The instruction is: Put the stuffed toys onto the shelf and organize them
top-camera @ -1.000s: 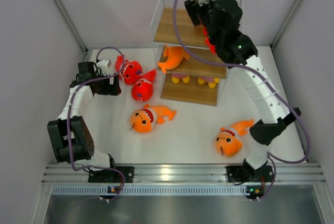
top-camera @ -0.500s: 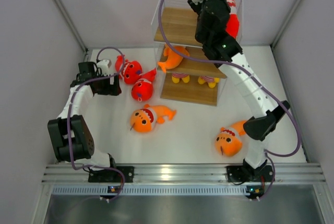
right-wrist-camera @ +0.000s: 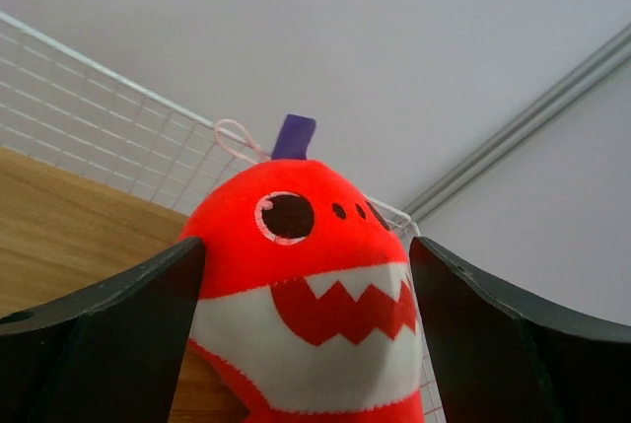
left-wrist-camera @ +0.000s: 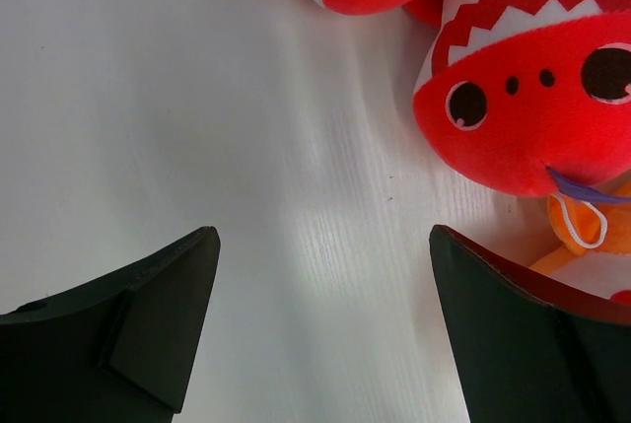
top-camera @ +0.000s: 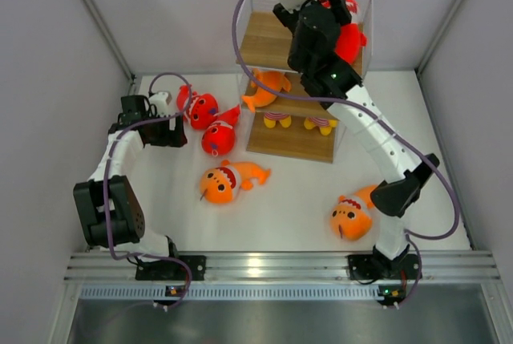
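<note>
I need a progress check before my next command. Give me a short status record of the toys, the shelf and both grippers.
shelf top tier: one red shark, between the right gripper fingers; grip unclear
middle tier: one shelved orange fish
table: two loose sharks at left, two loose fish
left gripper: open, empty, beside the loose sharks
</note>
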Available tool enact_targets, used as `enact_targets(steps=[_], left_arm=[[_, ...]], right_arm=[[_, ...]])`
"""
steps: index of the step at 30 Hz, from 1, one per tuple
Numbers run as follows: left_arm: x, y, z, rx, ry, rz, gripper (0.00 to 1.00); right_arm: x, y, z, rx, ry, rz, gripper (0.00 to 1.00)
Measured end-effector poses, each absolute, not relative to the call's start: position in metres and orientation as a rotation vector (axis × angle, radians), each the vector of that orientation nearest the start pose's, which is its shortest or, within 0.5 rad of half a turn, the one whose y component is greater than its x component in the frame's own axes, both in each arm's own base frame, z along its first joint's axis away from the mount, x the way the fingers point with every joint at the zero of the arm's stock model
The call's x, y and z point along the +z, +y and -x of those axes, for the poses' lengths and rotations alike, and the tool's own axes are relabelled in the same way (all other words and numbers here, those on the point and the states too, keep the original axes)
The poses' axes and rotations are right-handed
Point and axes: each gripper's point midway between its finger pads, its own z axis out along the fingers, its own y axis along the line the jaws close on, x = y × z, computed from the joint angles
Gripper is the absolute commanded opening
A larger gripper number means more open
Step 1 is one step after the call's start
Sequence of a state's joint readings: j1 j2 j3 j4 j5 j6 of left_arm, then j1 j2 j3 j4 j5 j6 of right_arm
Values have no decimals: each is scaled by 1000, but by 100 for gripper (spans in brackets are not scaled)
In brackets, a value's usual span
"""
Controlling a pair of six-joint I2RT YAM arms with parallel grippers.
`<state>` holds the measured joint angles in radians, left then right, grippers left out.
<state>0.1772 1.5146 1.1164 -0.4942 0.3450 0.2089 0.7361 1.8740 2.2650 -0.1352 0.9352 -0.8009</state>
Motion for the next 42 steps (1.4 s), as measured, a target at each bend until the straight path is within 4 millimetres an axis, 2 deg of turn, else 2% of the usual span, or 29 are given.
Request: enact_targets(steps=[3,6,8,9,12,13,16,18,19,20,21,22,25,27,29,31,33,34,36,37,39,42], left_arm=[[124,9,-377,-284,2391,-220,92],[125,-2,-376,-293,2389,-290,92],[127,-20,-377,-289,2377,-390,94],[128,-36,-378,-290,2365,-466,95],[128,-86,-380,-347,2324,-666,98],[125,-97,-381,-370,2319,-703,98],[107,-109,-386,-428,2358,-734,97],[94,-109,-392,-456,2394,-715,83],[89,-109,-395,-467,2409,-705,68],[85,-108,-396,-475,2424,-687,51],[84,-109,-398,-481,2433,-676,11],[83,-110,-401,-485,2436,-669,0],[86,-111,-404,-475,2432,-663,0],[91,-107,-404,-462,2425,-659,0],[105,-105,-402,-471,2389,-667,0],[139,-98,-396,-542,2295,-674,0],[188,-75,-388,-595,2171,-655,0],[223,-56,-386,-591,2090,-638,0],[273,-26,-381,-537,1978,-619,0],[298,-20,-376,-509,1914,-639,0],[331,-30,-353,-514,1817,-721,0],[351,-62,-305,-586,1742,-849,0]], right_arm=[[523,209,-443,-625,1419,331,93],[521,229,-437,-563,1407,380,93],[520,241,-434,-509,1400,406,93],[521,246,-431,-485,1398,416,93],[528,248,-422,-404,1387,423,94],[530,246,-418,-384,1385,420,94],[546,233,-399,-301,1365,390,93],[559,223,-385,-250,1345,359,93],[566,218,-378,-224,1334,344,93],[571,212,-371,-202,1325,327,93],[578,207,-364,-174,1313,311,92],[581,203,-359,-157,1308,300,92],[586,195,-346,-99,1293,282,91],[586,198,-341,-58,1287,301,92],[583,208,-338,-10,1285,351,93],[575,227,-332,64,1279,453,93],[561,247,-322,149,1274,572,93],[554,258,-315,201,1271,641,93],[544,274,-302,284,1259,746,93],[539,282,-295,327,1249,797,93],[530,295,-279,411,1228,897,93],[512,309,-255,523,1206,1037,94]])
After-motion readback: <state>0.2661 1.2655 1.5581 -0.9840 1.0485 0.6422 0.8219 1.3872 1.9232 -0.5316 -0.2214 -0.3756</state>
